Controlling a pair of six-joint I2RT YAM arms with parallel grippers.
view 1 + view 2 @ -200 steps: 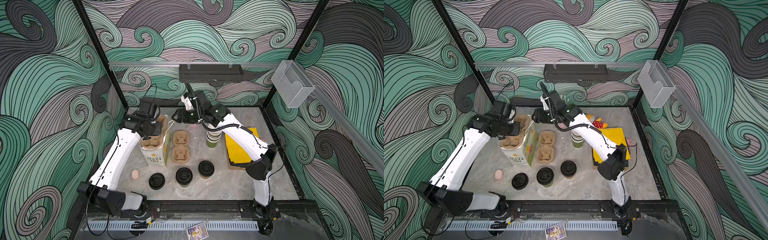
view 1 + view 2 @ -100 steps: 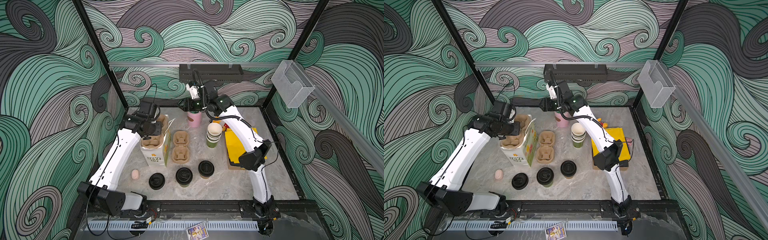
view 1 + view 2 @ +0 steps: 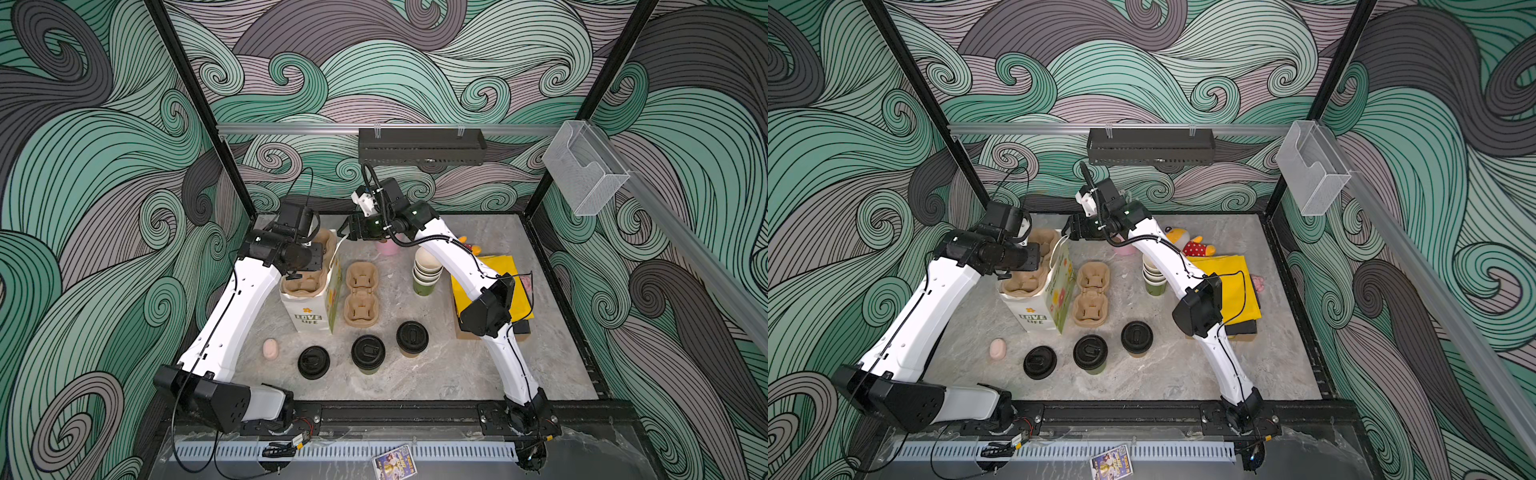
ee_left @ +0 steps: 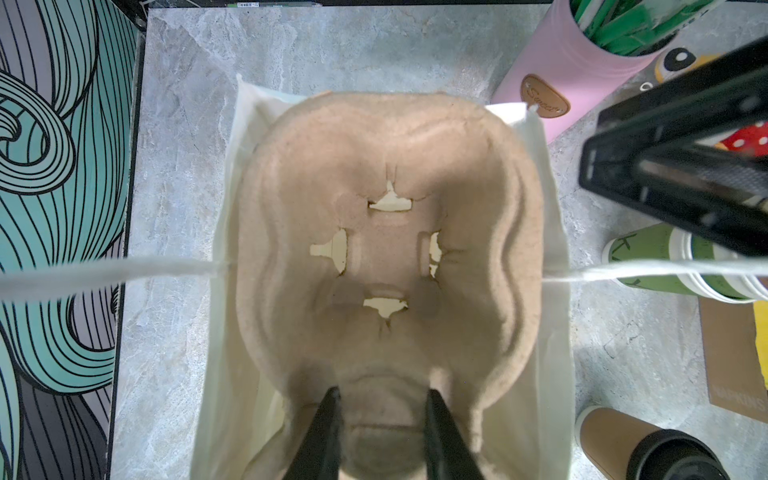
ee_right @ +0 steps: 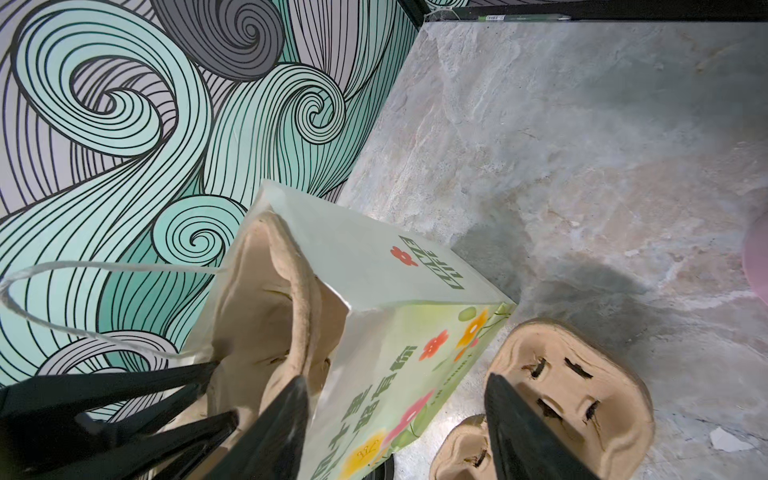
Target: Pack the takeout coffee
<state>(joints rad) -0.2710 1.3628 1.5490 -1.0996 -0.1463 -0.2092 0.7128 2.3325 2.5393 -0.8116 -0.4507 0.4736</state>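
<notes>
the fingers (image 4: 328, 432) of your left gripper (image 4: 383, 392) are pinched on the middle ridge of the cup carrier (image 4: 386, 166), which sits in the paper bag (image 4: 552, 332) by the counter's (image 3: 436, 374) left edge. the fingers (image 5: 519, 428) of your right gripper (image 5: 397, 378) are spread wide above the bag's rim, holding nothing. the green cup (image 3: 368, 353) and the brown cup (image 3: 412, 337), both lidded, stand upright side by side near the front edge, outside the bag.

Print on the bag, tumbler and box
The paper bag (image 3: 309, 320) reads "LOVE LIFE" in both top views; the brown tag (image 4: 545, 102) on the pink tumbler (image 4: 536, 54) says "Sweet"; the cardboard box (image 4: 733, 374) says "NAPKINS".
</notes>
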